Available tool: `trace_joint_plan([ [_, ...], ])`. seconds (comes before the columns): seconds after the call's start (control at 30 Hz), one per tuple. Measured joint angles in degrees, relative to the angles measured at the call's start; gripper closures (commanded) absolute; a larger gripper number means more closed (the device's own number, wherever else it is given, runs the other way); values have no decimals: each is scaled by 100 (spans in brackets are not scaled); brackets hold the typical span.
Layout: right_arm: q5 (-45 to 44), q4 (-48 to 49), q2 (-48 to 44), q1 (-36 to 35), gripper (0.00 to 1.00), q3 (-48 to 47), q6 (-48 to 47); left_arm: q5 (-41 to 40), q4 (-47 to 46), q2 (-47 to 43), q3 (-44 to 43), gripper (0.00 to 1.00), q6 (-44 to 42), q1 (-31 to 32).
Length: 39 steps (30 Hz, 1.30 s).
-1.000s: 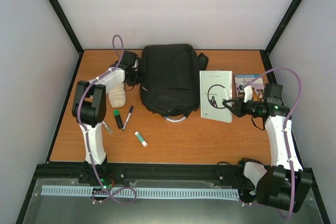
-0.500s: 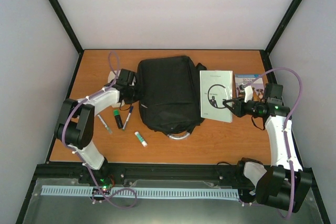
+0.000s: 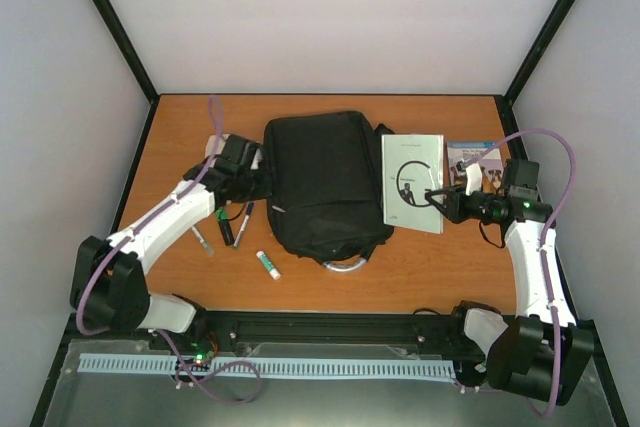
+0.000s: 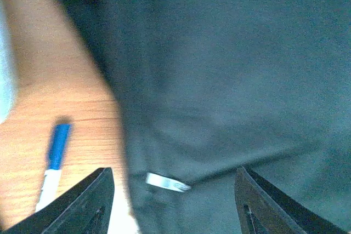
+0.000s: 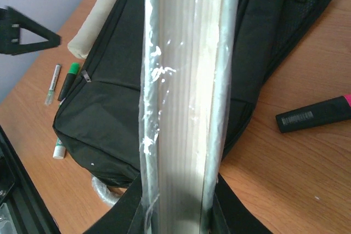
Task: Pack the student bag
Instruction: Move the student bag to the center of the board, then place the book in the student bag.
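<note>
Mid-table, toward back edge: student bag (image 3: pixel 322 187) lying flat, grey loop handle (image 3: pixel 345 264) at near end. Left gripper (image 4: pixel 174 175) at bag's left side, jaws apart over black fabric, nothing held. Right gripper (image 3: pixel 433 197) clamped on right edge of white book (image 3: pixel 410 179), just right of bag. Blue-capped pen (image 4: pixel 55 152), green highlighter (image 3: pixel 226 228), glue stick (image 3: pixel 268 264) on table left of bag.

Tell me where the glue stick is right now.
In the top view the glue stick lies left of centre on the table, just off the bag's near-left corner, nearer the arm bases than the green marker.
</note>
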<state>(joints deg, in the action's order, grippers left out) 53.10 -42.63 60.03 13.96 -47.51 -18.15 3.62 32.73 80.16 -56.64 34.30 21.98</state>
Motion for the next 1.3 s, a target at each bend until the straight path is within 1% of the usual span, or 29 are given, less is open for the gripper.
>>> trace_joint_plan([
  [0.1,-138,15,0,17,97,0,48,-317,339,-103,-527,37,-608,887],
  [0.13,-223,24,0,28,97,0,76,-411,409,-55,-715,35,-815,1239],
  [0.17,-308,37,0,48,97,0,114,-505,461,7,-863,32,-1034,1572],
  [0.2,-387,48,0,74,97,0,144,-566,481,66,-962,25,-1252,1860],
  [0.23,-446,57,0,107,97,0,170,-623,507,136,-1027,20,-1480,2179],
  [0.27,-509,66,0,155,97,0,201,-654,544,210,-1060,18,-1676,2420],
  [0.33,-601,85,2,271,97,0,247,-726,682,424,-1088,17,-2061,2879],
  [0.47,-688,125,0,470,97,0,284,-1010,966,990,-1180,19,-2662,3442],
  [0.7,-719,138,2,560,97,0,299,-1504,1246,1683,-1357,19,-3322,3967],
  [0.83,-715,136,2,599,97,0,297,-1709,1246,1880,-1458,21,-3543,3991],
  [1.07,-684,131,17,643,97,0,295,-2026,1139,2129,-1526,26,-3807,3991],
  [1.3,-664,131,48,669,97,0,295,-2013,933,2201,-1530,27,-3952,4002],
])
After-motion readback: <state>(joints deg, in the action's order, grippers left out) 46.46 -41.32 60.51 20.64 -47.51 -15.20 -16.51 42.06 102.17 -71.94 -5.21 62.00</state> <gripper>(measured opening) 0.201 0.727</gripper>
